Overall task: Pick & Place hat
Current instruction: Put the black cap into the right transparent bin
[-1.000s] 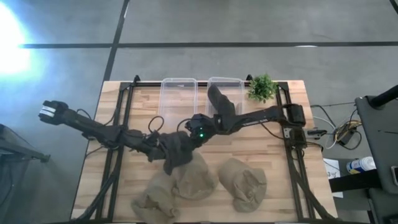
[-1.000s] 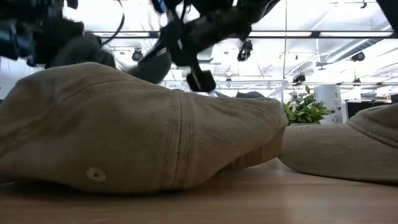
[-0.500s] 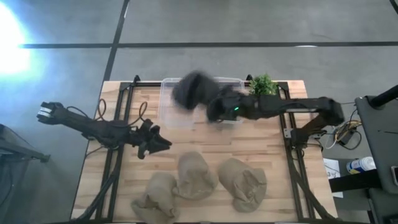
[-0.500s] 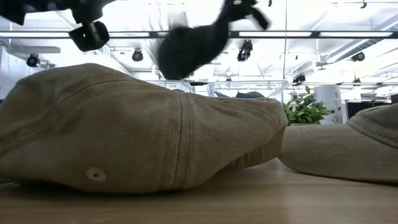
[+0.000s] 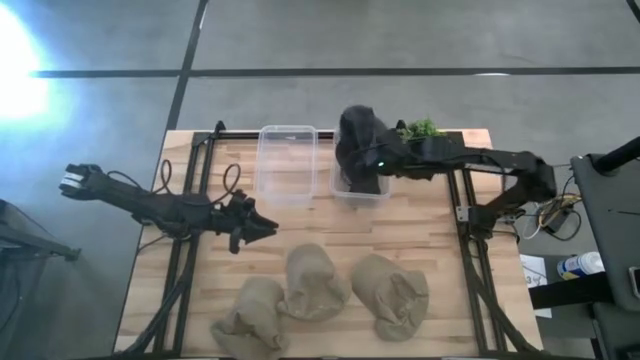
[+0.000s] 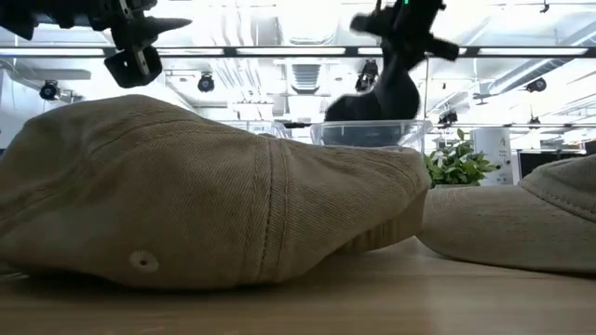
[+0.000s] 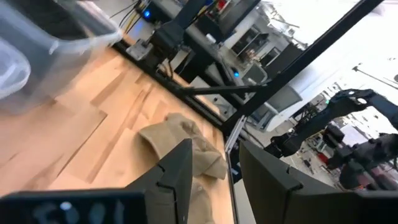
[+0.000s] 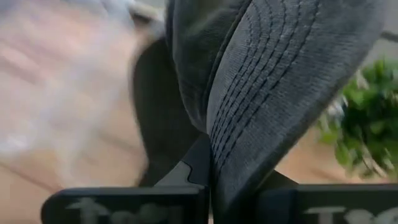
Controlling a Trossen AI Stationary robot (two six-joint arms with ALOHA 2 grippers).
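Note:
A dark grey hat hangs from my right gripper over the right-hand clear bin at the table's far side. In the low view the dark grey hat reaches down behind the bin's wall. My left gripper is open and empty above the table's left middle, as the left wrist view shows. Three tan hats lie crown up along the near side. My right gripper pinches the dark hat's stitched brim between its two fingers. The hat is lifted clear of the table and hangs over the right bin; in the low view its lower part is at the bin's rim.
A second clear bin stands left of the first. A small green plant stands at the far right, beside the held hat. Black rails run along both sides of the wooden table.
My right gripper has swung the dark hat up from the table's middle, beside the tan hats, toward the far edge and over the right bin. My left gripper, which was at the hat a second ago, has come away from it and stays near the left middle.

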